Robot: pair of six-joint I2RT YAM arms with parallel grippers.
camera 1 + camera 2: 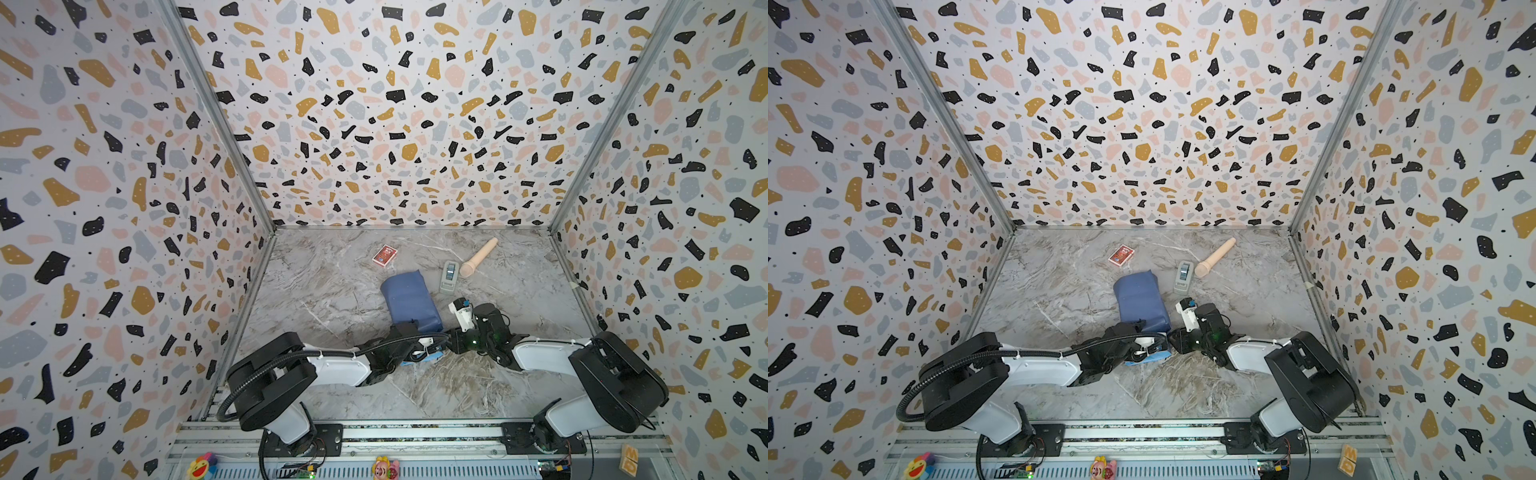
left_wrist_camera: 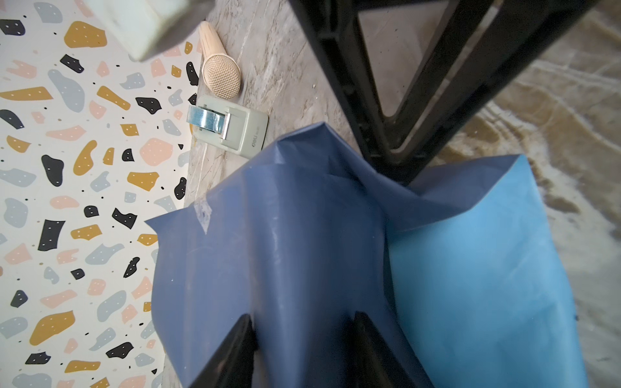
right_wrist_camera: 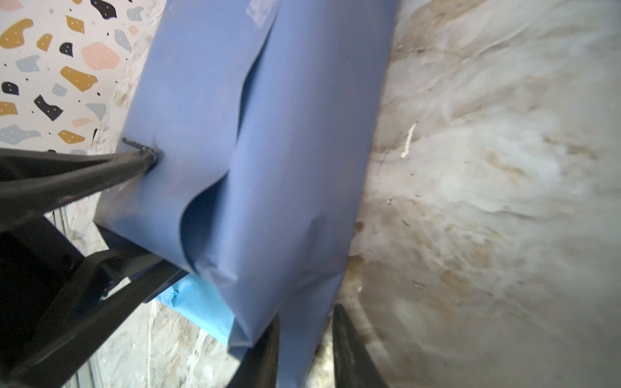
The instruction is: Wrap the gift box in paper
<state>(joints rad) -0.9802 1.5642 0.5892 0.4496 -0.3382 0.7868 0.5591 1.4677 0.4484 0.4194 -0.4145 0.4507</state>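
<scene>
Left gripper (image 2: 304,319), clamped on the paper (image 1: 409,301) bundle just below centre in a top view; gift box hidden, presumably inside. Right gripper (image 3: 305,315), jaws apart astride a loose corner. Risk: a hard pull likely tears the thin sheet or widens the gaping overlap seam.

The grey tape holder (image 2: 235,129) has a small word pressed into its side, and it looks like "deli". A little wooden block (image 1: 628,459) at the front edge shows big letters that look like M and D. The red card pack (image 1: 385,255) has print on it, too small to read.
</scene>
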